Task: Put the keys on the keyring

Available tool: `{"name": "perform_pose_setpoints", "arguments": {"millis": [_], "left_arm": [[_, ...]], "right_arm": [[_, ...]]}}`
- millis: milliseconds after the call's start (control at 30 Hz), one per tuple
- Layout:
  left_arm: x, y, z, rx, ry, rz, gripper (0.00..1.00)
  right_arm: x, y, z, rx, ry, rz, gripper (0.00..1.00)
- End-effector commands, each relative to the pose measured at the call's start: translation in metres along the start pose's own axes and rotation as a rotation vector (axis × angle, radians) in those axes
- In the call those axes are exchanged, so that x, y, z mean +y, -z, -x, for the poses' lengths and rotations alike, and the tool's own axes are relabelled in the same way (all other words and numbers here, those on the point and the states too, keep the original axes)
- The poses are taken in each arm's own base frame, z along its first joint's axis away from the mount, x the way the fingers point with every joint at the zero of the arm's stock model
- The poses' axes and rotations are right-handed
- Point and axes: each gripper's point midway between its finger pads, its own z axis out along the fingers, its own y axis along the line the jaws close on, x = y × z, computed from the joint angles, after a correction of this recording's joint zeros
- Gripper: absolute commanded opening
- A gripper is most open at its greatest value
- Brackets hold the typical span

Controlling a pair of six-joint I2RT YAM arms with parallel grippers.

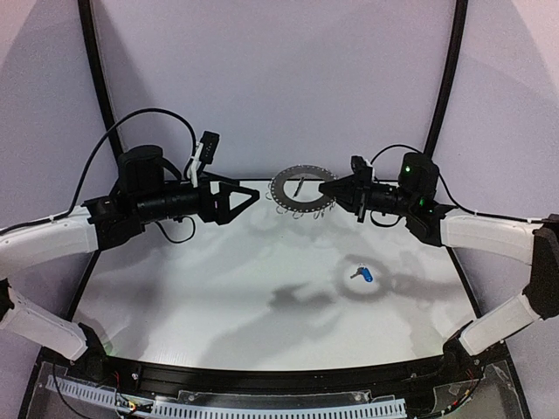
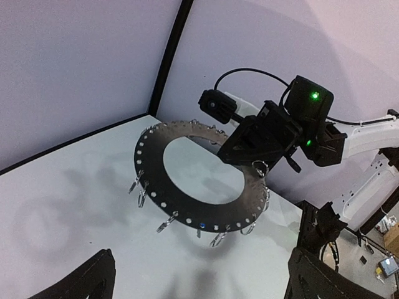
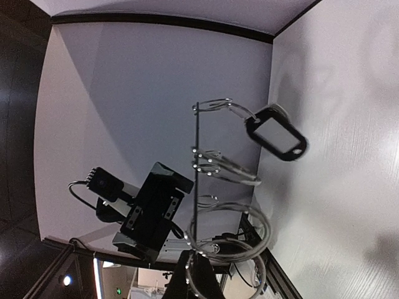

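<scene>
**Top external view.** The keyring [image 1: 279, 192], a flat dark grey metal ring with a large centre hole, is held in the air over the far part of the white table [image 1: 218, 288]. The right gripper [image 1: 336, 187] is closed on the ring's right rim. The left gripper [image 1: 244, 199] hovers just left of the ring with its fingers spread and nothing between them. The blue-tagged key [image 1: 363, 275], a small silver key with a bright blue tag, lies loose on the table, nearer the arm bases and well apart from the ring.

**Left wrist view.** The keyring [image 2: 181, 205] hangs tilted, and the wire clips [image 2: 165, 224] dangle from its rim. The right gripper [image 2: 255, 146] pinches the rim on the far side. The left gripper [image 2: 199, 274] shows only its two fingertips at the bottom edge, wide apart and empty.

**Right wrist view.** The keyring [image 3: 196, 168] appears edge-on as a thin line running into the right gripper [image 3: 193, 274]. The black-tagged key [image 3: 276, 134] shows as a black oblong tag hanging from an upper clip. Its blade cannot be made out.

**Progress.** One key appears to be attached. The blue-tagged key is not yet picked up or clipped on, so roughly half the task is left.
</scene>
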Motion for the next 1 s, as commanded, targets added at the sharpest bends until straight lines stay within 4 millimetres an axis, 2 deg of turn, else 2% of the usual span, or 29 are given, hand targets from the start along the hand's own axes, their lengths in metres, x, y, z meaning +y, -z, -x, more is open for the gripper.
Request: {"name": "perform_pose_setpoints", "arguments": {"millis": [0,267,333,467,567,733,800,867,967], "left_arm": [[-0.001,0.000,0.002,0.013,0.042,-0.001,0.99],[-0.001,0.009,-0.002,0.014,0.028,0.010,0.99],[-0.005,0.011,-0.001,0.002,0.028,-0.010,0.99],[-0.026,0.013,-0.003,0.013,0.018,-0.133,0.99],[-0.031,0.009,-0.009,0.044,0.011,-0.173,0.99],[-0.027,0.005,-0.009,0.054,0.003,-0.153,0.99],[-0.019,0.004,-0.006,0.036,-0.011,-0.109,0.99],[-0.003,0.004,-0.001,0.004,-0.043,-0.009,0.99],[0.002,0.007,0.007,-0.018,-0.053,0.031,0.99]], "right_arm": [[0.056,0.007,-0.006,0.034,0.126,0.135,0.00],[0.058,0.009,-0.009,0.041,0.193,0.121,0.00],[0.059,0.010,-0.010,0.041,0.205,0.132,0.00],[0.060,0.009,-0.011,0.051,0.233,0.153,0.00],[0.059,0.007,-0.011,0.056,0.212,0.168,0.00],[0.059,0.007,-0.013,0.062,0.202,0.185,0.00],[0.061,0.008,-0.015,0.073,0.205,0.187,0.00],[0.064,0.009,-0.020,0.099,0.221,0.197,0.00],[0.063,0.010,-0.023,0.110,0.237,0.184,0.00]]}}
